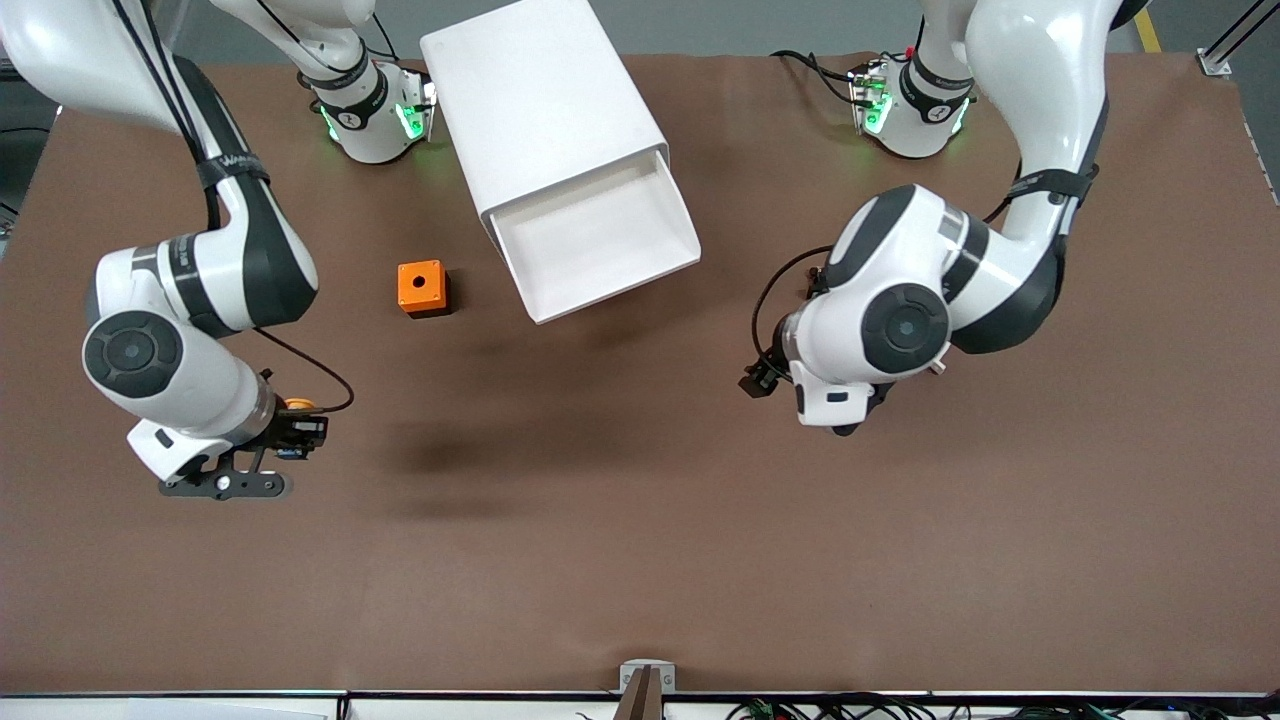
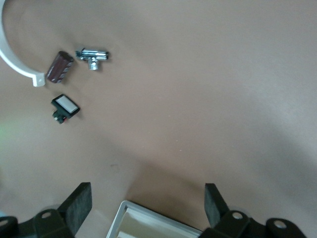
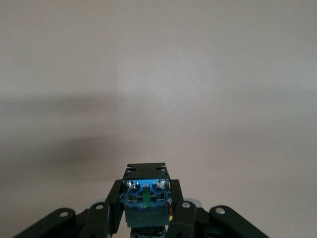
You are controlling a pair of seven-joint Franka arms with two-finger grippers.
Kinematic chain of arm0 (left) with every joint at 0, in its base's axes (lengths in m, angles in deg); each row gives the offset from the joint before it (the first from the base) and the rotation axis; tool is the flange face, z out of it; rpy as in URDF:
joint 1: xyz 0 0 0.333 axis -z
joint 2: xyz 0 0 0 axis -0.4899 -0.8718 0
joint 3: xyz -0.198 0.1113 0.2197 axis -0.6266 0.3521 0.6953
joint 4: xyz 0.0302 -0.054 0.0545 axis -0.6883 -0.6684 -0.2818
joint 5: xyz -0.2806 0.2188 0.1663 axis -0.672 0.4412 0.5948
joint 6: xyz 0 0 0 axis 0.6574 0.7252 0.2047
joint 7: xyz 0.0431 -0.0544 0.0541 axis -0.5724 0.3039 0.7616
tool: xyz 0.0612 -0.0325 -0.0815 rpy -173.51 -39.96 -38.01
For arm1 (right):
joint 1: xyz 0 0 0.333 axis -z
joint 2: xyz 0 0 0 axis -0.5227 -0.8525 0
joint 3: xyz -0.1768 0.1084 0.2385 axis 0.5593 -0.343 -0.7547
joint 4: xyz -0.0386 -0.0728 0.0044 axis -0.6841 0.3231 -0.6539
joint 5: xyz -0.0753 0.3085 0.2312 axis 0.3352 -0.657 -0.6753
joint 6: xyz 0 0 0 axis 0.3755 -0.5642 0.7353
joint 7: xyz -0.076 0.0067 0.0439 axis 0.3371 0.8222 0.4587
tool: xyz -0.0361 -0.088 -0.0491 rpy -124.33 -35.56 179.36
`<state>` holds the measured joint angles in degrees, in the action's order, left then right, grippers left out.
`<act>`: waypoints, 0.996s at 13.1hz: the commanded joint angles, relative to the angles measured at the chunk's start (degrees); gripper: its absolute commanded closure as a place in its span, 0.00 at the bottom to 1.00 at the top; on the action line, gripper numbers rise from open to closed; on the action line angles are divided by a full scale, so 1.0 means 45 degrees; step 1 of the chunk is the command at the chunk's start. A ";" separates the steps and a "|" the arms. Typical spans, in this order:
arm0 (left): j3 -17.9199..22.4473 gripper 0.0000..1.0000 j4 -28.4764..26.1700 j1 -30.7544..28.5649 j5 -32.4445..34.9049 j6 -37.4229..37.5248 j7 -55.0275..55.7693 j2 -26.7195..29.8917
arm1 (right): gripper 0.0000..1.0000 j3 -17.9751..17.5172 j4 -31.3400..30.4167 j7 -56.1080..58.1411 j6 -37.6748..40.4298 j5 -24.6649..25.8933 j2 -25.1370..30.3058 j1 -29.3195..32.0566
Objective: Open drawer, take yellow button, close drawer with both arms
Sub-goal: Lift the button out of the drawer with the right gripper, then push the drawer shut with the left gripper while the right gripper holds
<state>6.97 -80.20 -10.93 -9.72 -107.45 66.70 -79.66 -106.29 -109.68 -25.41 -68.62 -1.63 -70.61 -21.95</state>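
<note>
The white cabinet lies on the table between the arms' bases. Its top drawer is pulled out and shows an empty white floor. My right gripper is over bare table toward the right arm's end, shut on the button, whose orange-yellow cap faces away from the wrist camera. In the right wrist view the button's blue base sits between the closed fingers of the right gripper. My left gripper is mostly hidden under its arm, over the table toward the left arm's end. The left wrist view shows the left gripper open and empty.
An orange cube with a black hole stands beside the drawer. The left wrist view shows a black button with a white face, a maroon cylinder, a chrome fitting, a white curved handle and a white framed corner.
</note>
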 commanded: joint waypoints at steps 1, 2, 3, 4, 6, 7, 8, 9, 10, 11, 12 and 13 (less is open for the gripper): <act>-0.0460 0.00 -0.0602 0.0595 0.1109 -0.0778 -0.0253 0.0497 | 0.94 0.0369 0.0008 -0.0066 -0.0687 -0.0216 -0.0567 0.0178; -0.0850 0.00 -0.1186 0.0596 0.1480 -0.1786 -0.0312 0.0693 | 0.94 0.0370 -0.0069 0.0069 -0.1019 -0.0216 -0.0801 0.0450; -0.1183 0.00 -0.1520 0.0577 0.1523 -0.2647 -0.0331 0.0734 | 0.94 0.0370 -0.0283 0.0187 -0.1332 -0.0216 -0.0958 0.0646; -0.1263 0.00 -0.1736 0.0712 0.1543 -0.3197 -0.0332 0.0695 | 0.94 0.0370 -0.0401 0.0362 -0.1644 -0.0216 -0.1095 0.0841; -0.1264 0.00 -0.2283 0.1336 0.1582 -0.4116 -0.0681 0.0734 | 0.94 0.0370 -0.0499 0.0442 -0.1920 -0.0216 -0.1466 0.1154; -0.1283 0.00 -0.2343 0.1377 0.1582 -0.4255 -0.1611 0.0734 | 0.94 0.0370 -0.0500 0.0442 -0.1940 -0.0216 -0.1564 0.1194; -0.1303 0.00 -0.2383 0.1494 0.1562 -0.4257 -0.2491 0.0715 | 0.94 0.0370 -0.0519 0.0442 -0.1979 -0.0216 -0.1662 0.1272; -0.1323 0.00 -0.2480 0.1650 0.1562 -0.4257 -0.2925 0.0676 | 0.94 0.0370 -0.0596 0.0577 -0.2134 -0.0216 -0.1740 0.1311; -0.1303 0.00 -0.2500 0.1864 0.1562 -0.4257 -0.3103 0.0617 | 0.94 0.0389 -0.0829 0.0617 -0.2580 -0.0216 -0.1760 0.1389; -0.1303 0.00 -0.2558 0.1963 0.1562 -0.4257 -0.3105 0.0597 | 0.94 0.0428 -0.1102 0.0656 -0.3049 -0.0216 -0.1761 0.1448; -0.1323 0.00 -0.2578 0.2099 0.1562 -0.4238 -0.3105 0.0539 | 0.94 0.0506 -0.1260 0.0831 -0.3363 -0.0196 -0.1819 0.1487; -0.1323 0.00 -0.2578 0.2332 0.1562 -0.4199 -0.3105 0.0519 | 0.94 0.0545 -0.1261 0.1103 -0.3424 -0.0196 -0.1897 0.1507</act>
<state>0.98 -90.20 -1.75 -3.76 -125.74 53.45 -78.48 -103.69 -114.13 -23.05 -82.32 -1.64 -79.15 -16.32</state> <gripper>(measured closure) 0.000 0.586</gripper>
